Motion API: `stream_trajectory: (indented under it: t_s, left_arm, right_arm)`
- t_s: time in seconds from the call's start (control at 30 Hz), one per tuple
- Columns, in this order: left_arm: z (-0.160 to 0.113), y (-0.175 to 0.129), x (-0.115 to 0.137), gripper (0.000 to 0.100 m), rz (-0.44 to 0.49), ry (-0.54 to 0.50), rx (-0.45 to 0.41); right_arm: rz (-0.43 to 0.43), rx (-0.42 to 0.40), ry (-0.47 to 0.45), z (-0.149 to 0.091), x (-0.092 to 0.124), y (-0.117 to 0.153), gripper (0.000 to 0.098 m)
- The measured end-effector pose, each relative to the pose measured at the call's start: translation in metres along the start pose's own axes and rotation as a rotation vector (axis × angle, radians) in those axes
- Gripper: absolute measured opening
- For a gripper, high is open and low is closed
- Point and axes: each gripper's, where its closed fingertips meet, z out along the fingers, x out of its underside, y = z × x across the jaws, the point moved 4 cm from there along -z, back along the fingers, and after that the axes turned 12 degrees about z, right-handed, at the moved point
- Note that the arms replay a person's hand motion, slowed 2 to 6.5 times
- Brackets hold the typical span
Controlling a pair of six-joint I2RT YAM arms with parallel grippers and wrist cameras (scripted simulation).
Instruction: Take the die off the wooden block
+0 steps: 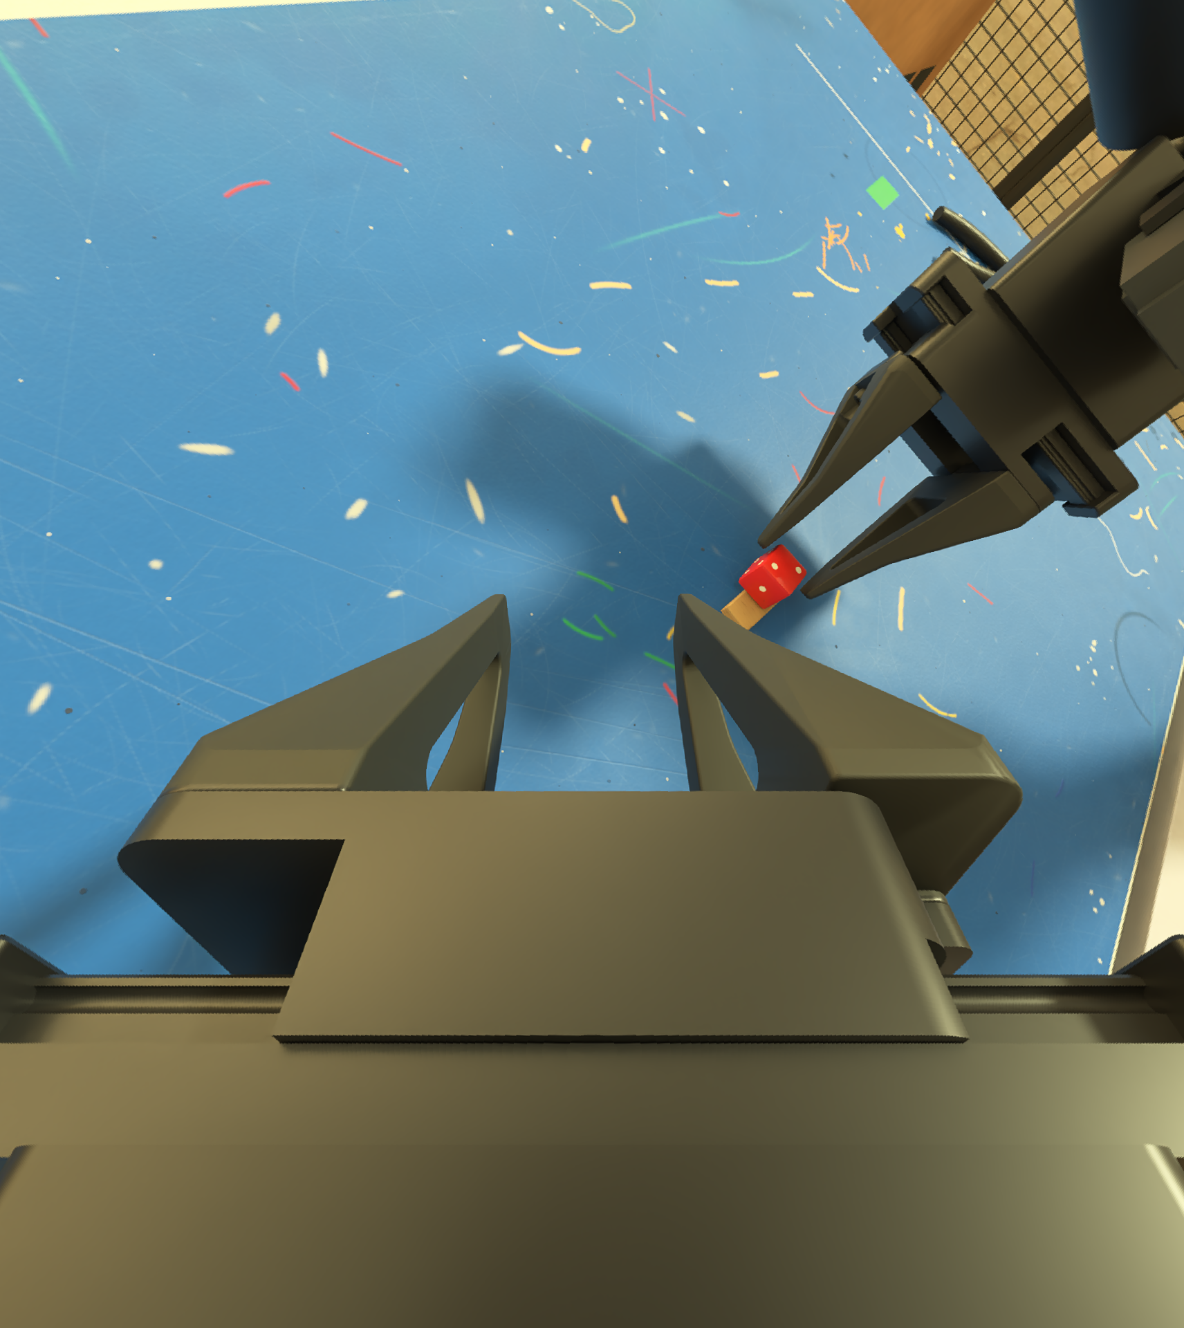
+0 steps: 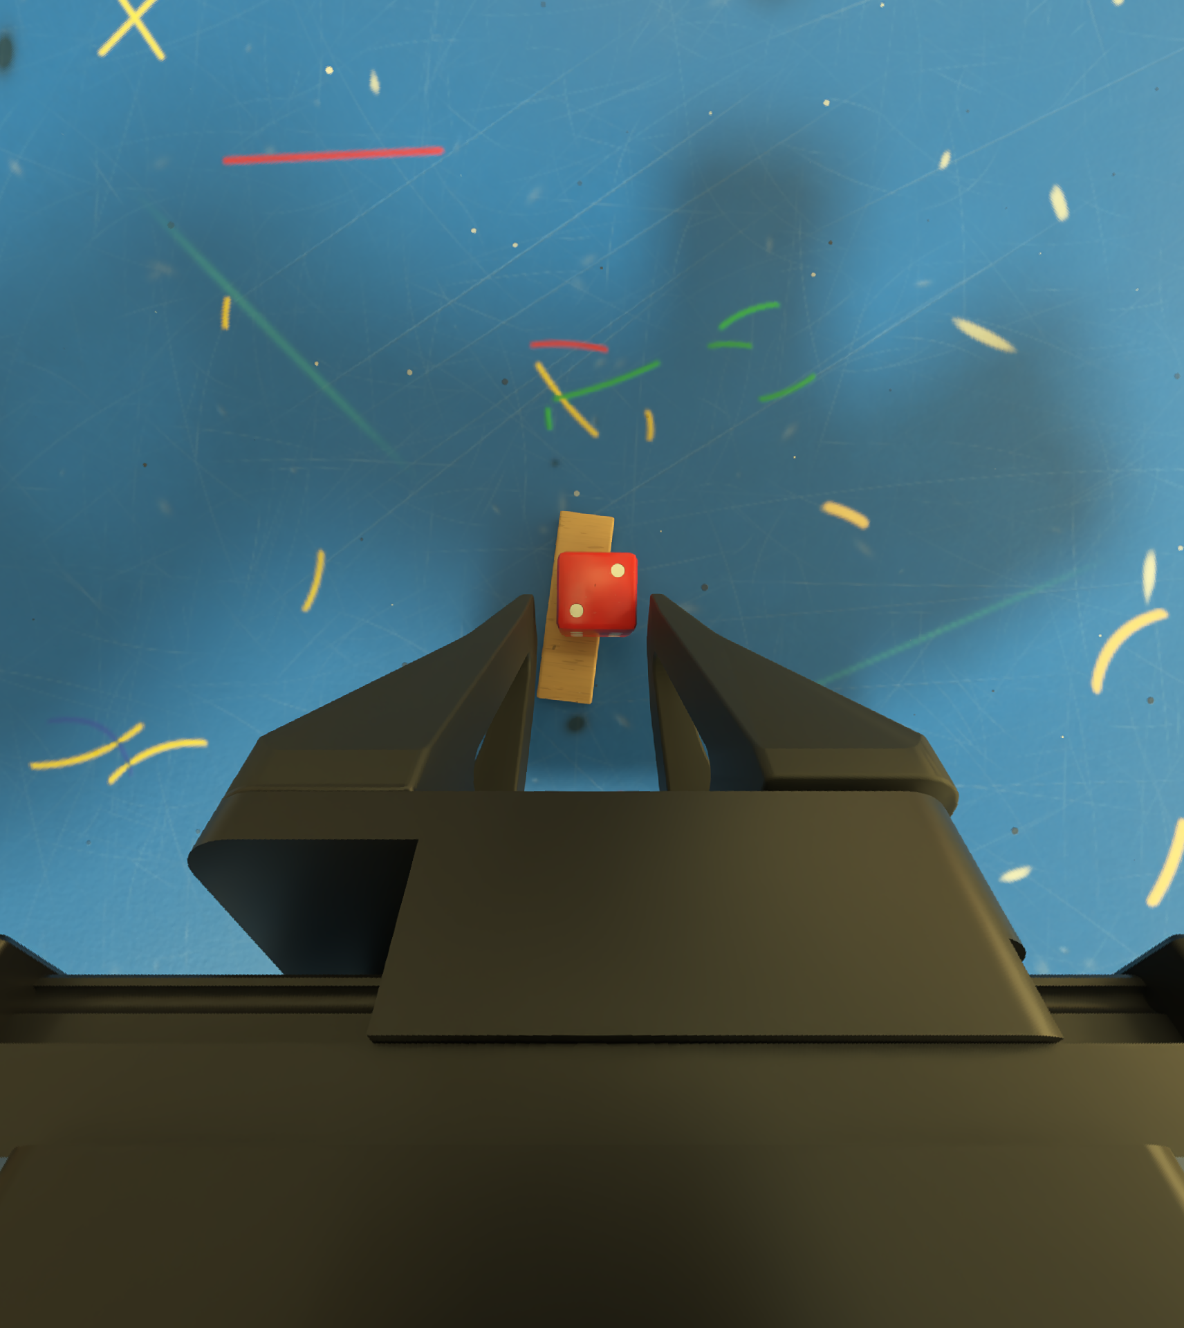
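The red die (image 2: 596, 593) sits on top of the wooden block (image 2: 575, 607), a narrow tan slab lying flat on the blue table (image 1: 287, 503), toward the table's right edge as the left wrist view shows it, well in from the far corner. The die covers the middle of the block; bare wood shows beyond it at both ends.

The right gripper (image 2: 590, 600) is poised over the pair, its fingers spread with the die between the tips and a gap on each side — nothing pinched yet. From the left wrist view, the same gripper (image 1: 783, 568) comes down at a slant, one tip on either side of the die, seemingly just short of contact.

The left gripper (image 1: 590, 607) hangs nearby, fingers also spread and empty, its right tip close to the block's near end.

The step in hand looks like the final approach before the grasp. The next move calls for closing squarely on the die's two side faces — above the wood, so the block stays put — then lifting straight up.
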Motion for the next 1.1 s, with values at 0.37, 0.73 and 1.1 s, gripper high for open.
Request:
stream_trajectory:
  t_s: [0.37,0.73,1.1]
  left_arm:
    - [0.0029,-0.0058,0.0025,0.039,0.017,0.018,0.011]
    - [0.0041,-0.0083,0.0032,0.039,0.02,0.025,0.017]
    - [0.0047,-0.0085,0.004,0.039,0.031,0.038,0.014]
  right_arm:
    - [0.003,-0.001,-0.002,0.0024,-0.0017,0.0018,0.027]
    - [0.009,0.001,-0.005,0.0035,-0.0025,0.0011,0.0267]
    - [0.011,-0.005,-0.006,0.0059,-0.0022,0.0013,0.0237]
